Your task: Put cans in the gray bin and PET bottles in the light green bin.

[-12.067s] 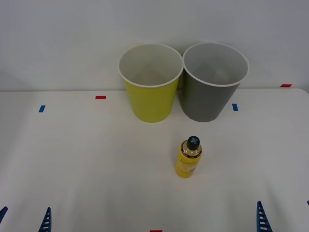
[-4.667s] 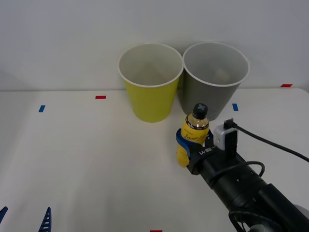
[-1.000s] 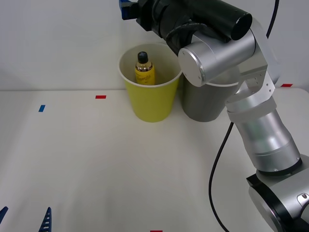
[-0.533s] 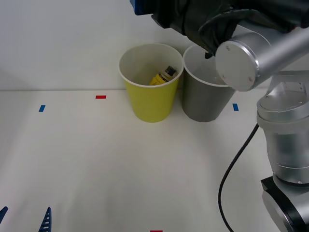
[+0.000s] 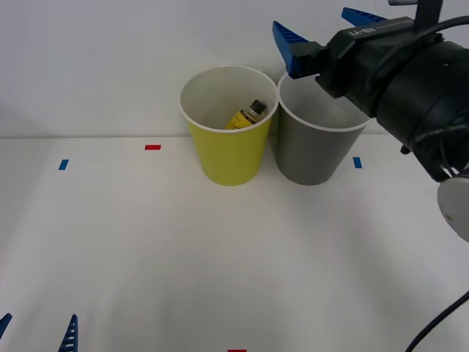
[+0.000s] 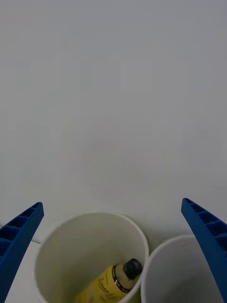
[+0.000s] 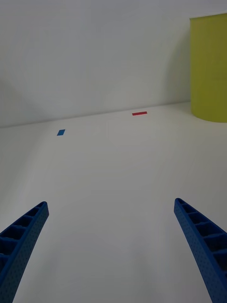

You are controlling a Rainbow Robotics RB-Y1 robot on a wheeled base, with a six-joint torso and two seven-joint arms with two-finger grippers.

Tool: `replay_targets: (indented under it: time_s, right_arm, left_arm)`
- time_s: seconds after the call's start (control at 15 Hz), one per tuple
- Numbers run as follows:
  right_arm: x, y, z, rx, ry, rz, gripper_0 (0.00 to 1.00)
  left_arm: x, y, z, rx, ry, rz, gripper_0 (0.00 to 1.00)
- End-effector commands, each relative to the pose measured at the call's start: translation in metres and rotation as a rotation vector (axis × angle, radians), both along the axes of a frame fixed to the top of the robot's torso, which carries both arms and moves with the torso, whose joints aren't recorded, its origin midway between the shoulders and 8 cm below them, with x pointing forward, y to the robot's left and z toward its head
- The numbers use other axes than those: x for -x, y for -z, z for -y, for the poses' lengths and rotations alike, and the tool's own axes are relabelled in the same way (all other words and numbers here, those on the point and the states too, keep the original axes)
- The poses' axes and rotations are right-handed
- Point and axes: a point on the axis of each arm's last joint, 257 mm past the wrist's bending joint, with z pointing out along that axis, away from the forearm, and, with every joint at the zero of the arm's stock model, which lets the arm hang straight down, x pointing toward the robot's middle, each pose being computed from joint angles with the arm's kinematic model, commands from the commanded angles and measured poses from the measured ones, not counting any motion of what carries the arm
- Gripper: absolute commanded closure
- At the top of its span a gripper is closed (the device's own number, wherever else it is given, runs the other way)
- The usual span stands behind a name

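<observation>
And the PET bottle (image 5: 245,117) is down! It lies tilted inside the light green bin (image 5: 229,158), black cap pointing up toward the rim, where a second ago it stood upright in there and half a second ago it had just tipped over. The right gripper (image 5: 326,29) has let go and pulled back: its blue fingers are spread wide and empty, now raised above the gray bin (image 5: 315,154), with the bottle below and off to its left. From the right wrist the bottle (image 6: 116,281) sits low between the spread fingers, in the green bin beside the gray one's pale mouth (image 6: 189,274). The left gripper (image 7: 111,251) waits parked low over the table (image 5: 183,249), fingers apart, well short of both bins. That looks like the bottle sorted; no cans on the table to follow.
</observation>
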Motion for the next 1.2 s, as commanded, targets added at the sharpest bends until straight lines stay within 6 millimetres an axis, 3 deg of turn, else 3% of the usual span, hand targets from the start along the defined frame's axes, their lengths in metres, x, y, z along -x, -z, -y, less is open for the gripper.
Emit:
replay_targets:
  time_s: [0.07,0.33,0.8,0.93,1.2]
  right_arm:
    - [0.019,0.014,0.040,-0.002,0.082,-0.004,0.00]
    - [0.026,0.049,0.080,-0.041,0.157,-0.032,0.00]
    - [0.050,0.110,0.115,-0.021,0.245,-0.046,0.00]
    - [0.055,0.135,0.119,-0.015,0.271,-0.006,0.00]
    - [0.041,0.195,0.135,-0.082,0.272,0.075,0.00]
  left_arm:
    - [0.000,0.000,0.000,0.000,0.000,0.000,0.09]
    - [0.000,0.000,0.000,0.000,0.000,0.000,0.09]
    - [0.000,0.000,0.000,0.000,0.000,0.000,0.09]
    - [0.000,0.000,0.000,0.000,0.000,0.000,0.09]
    - [0.000,0.000,0.000,0.000,0.000,0.000,0.09]
